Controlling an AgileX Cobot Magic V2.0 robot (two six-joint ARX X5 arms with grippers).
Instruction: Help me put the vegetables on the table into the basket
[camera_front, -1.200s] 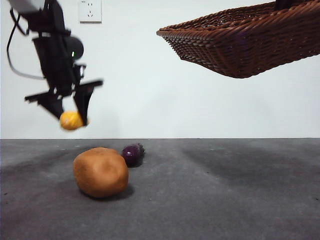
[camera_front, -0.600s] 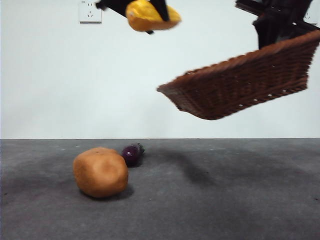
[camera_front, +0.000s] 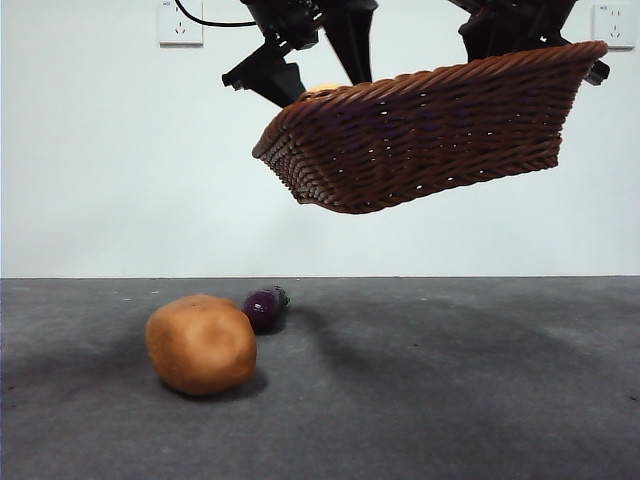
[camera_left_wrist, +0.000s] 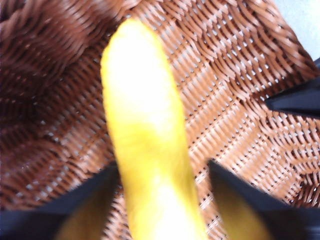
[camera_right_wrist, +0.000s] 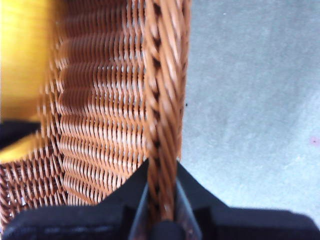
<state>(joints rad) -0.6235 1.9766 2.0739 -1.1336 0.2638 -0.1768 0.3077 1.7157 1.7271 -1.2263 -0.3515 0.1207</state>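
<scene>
The right gripper has its jaws clamped on the basket rim, holding it above the desk. The left gripper is opening its jaws to let go of the yellow vegetable over the basket.

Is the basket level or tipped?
Tipped: the basket, held in the air by the right tool clamped on its rim, hangs lower toward the yellow vegetable.

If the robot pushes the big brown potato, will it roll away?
The potato looks round but lumpy, so it would probably wobble a short way rather than roll far. The matte table likely slows it. The eggplant sits close behind and might get bumped.
</scene>
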